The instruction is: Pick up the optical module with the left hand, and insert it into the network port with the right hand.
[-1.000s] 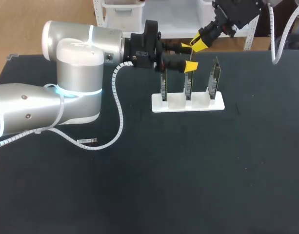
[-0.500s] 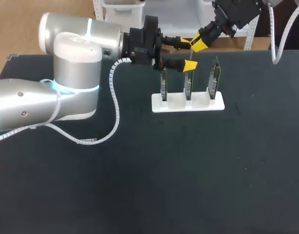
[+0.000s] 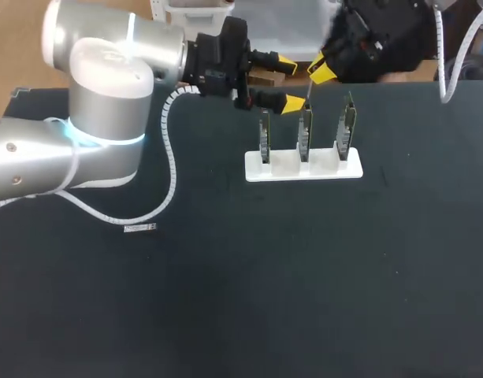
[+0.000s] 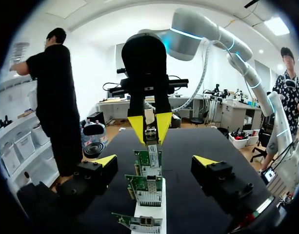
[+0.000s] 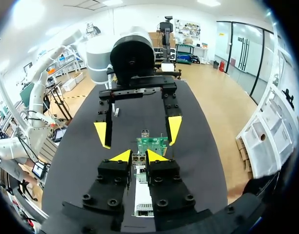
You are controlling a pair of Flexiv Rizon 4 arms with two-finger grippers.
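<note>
At one o'clock in the head view the right arm [image 3: 375, 43] is blurred and cut off. The optical module [image 4: 150, 134] mostly sticks out below the fingers of the right gripper [image 5: 138, 157].

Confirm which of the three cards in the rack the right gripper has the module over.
The middle card. The right gripper holds the optical module just above its top edge; the left card and right card stand either side.
</note>
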